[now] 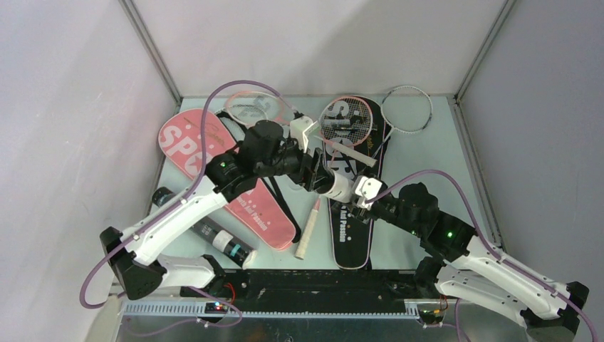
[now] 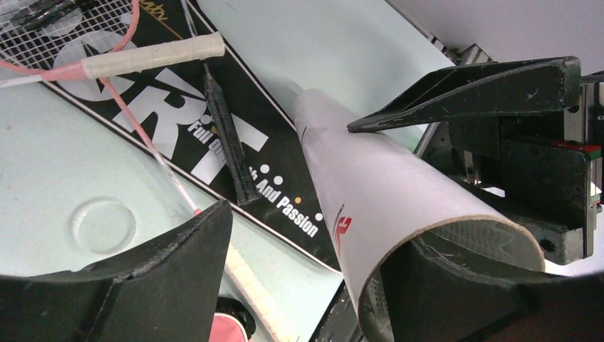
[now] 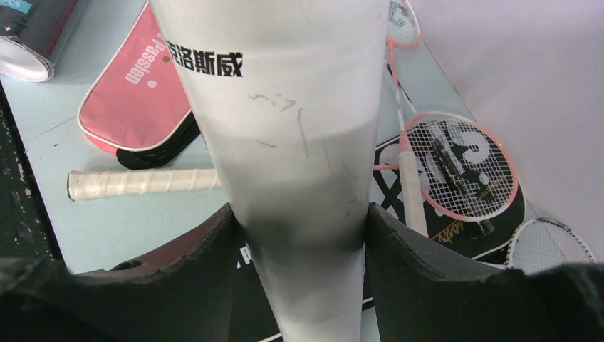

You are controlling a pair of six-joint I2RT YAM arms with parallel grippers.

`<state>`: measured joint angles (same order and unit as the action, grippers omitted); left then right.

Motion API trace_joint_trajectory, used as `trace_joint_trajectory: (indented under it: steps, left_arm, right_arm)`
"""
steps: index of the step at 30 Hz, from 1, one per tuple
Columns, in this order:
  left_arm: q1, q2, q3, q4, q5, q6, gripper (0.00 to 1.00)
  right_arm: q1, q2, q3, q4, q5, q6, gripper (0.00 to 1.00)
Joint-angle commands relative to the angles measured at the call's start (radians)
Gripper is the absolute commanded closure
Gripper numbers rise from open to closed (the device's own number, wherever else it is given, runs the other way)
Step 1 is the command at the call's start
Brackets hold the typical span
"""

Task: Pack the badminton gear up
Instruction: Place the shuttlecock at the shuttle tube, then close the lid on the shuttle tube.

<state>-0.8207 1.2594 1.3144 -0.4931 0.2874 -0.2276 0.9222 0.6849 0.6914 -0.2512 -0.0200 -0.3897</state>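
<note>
Right end effector [image 3: 299,239] has the white shuttle tube [image 3: 285,128] clamped: both fingers press on opposite sides of the barrel, and the tube runs out ahead of it, held above the counter [image 1: 427,146]. Facing it from the other side is the left end effector [image 2: 324,231], spread wide, nothing pinched. One of its fingers reaches into the tube's open end, while the other finger [image 2: 164,263] stands clear with counter showing in the gap. Whether the finger inside touches the rim cannot be told.

Directly beneath both end effectors lies the black SPORT cover [image 1: 349,239], flat on the counter. On its far half, beyond the right end effector's tips, rests the head of the pink racket [image 3: 459,167]; its shaft slants back under the tube, and its white grip lies just beside the cover, below the left end effector. A pale-framed racket [image 1: 249,107] lies beyond the left end effector, its white-wrapped handle crossing over the pink head. The white racket [image 1: 407,108] has its head off the cover's far corner, well beyond the right end effector, with its dark grip lying on the cover's lettering.

Behind the left end effector, under its arm, the pink SPORT cover [image 1: 178,139] lies flat. Further back, just beside that cover's near end, the black shuttle tube [image 1: 214,235] lies on its side
</note>
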Motion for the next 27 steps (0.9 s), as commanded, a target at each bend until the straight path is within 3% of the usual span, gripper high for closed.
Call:
trace_joint_trajectory:
  steps: [1, 7, 11, 17, 22, 27]
  left_arm:
    - [-0.001, -0.081, 0.052, -0.012, -0.030, -0.018, 0.21]
    - [-0.001, -0.197, 0.059, 0.009, 0.007, -0.073, 0.16]
    - [-0.001, -0.238, 0.044, -0.019, -0.039, -0.082, 0.16]
    - [0.000, -0.241, -0.023, -0.143, -0.386, -0.115, 0.22]
    - [0.004, -0.200, -0.136, -0.148, -0.490, -0.147, 0.26]
    - [0.095, -0.046, -0.165, -0.163, -0.539, -0.209, 0.37]
  right_arm:
    - [0.010, -0.012, 0.056, 0.077, 0.019, -0.004, 0.48]
    - [0.009, -0.034, 0.056, 0.039, 0.079, 0.001, 0.48]
    - [0.010, -0.052, 0.056, 0.016, 0.097, 0.007, 0.47]
    - [0.010, -0.097, 0.056, -0.002, 0.148, 0.023, 0.47]
    - [0.010, -0.128, 0.056, -0.011, 0.177, 0.024, 0.48]
    - [0.010, -0.143, 0.056, 0.003, 0.193, 0.016, 0.48]
